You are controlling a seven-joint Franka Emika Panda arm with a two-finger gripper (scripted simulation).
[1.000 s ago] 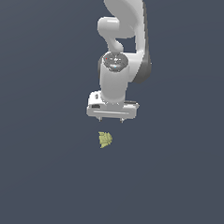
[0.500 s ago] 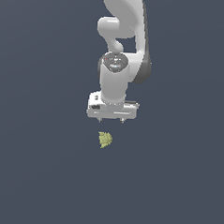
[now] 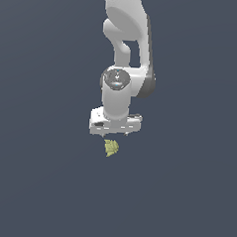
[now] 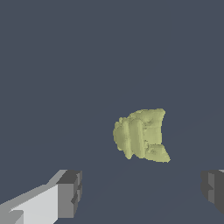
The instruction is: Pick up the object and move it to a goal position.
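The arm's gripper (image 3: 115,136) hangs straight down over the object (image 3: 111,148), palm facing the dark table (image 3: 41,195) — a stance that suits a plain top-down grasp. In the exterior view the yellow-green lump sits just below the white gripper body, apart from it, on the table near the middle of the scene. The wrist view shows the jaws spread wide, one dark fingertip (image 4: 70,192) at either side with the object (image 4: 141,134) lying beyond the gap and touching neither; the opening is far broader than the lump, so there is room to spare for closing in. By count: one arm, one gripper with two fingers, one object — no goal marker is visible.
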